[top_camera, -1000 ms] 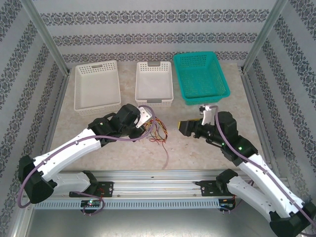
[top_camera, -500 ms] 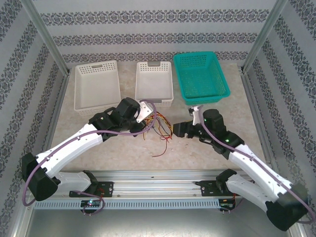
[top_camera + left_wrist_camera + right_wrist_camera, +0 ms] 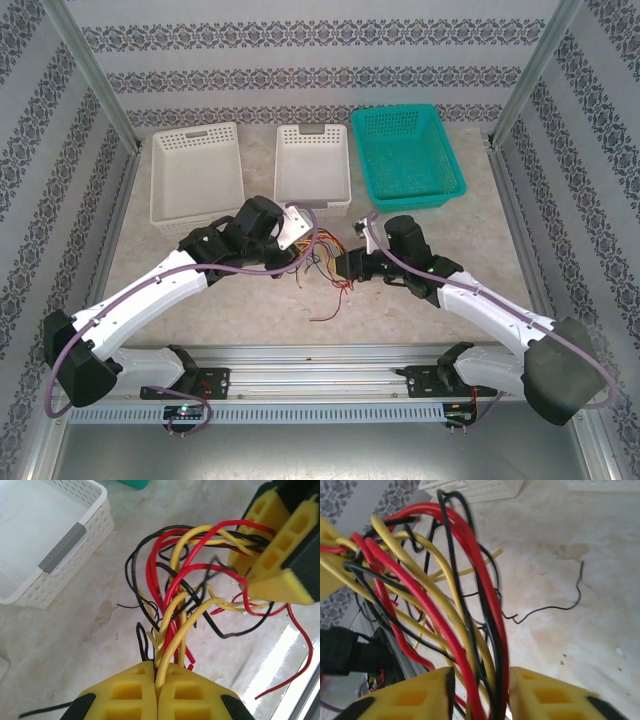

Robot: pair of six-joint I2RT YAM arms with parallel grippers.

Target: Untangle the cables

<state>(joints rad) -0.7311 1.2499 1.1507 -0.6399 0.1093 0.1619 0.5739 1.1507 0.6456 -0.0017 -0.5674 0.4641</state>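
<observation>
The cables [image 3: 325, 265] are a tangled bunch of thin red, yellow and black wires hanging between my two grippers, just above the table's middle. My left gripper [image 3: 303, 248] is shut on one end; in the left wrist view the strands [image 3: 175, 590] run up out of its closed yellow fingers [image 3: 159, 672]. My right gripper [image 3: 345, 266] faces it from the right. Its jaws [image 3: 481, 680] hold a narrow gap packed with red, yellow and black strands [image 3: 455, 595] that press against both pads. A loose red tail [image 3: 330, 306] trails onto the table.
Three baskets stand along the back: a white one [image 3: 196, 175] at left, a smaller white one [image 3: 312, 165] in the middle, a teal one [image 3: 405, 155] at right. A single black wire [image 3: 555, 607] sticks out from the bundle above the marble tabletop. Patterned walls enclose the sides.
My right arm has swung left up to the bundle and its jaws have closed in on the strands. The left gripper has kept its grip and shifted slightly back.
</observation>
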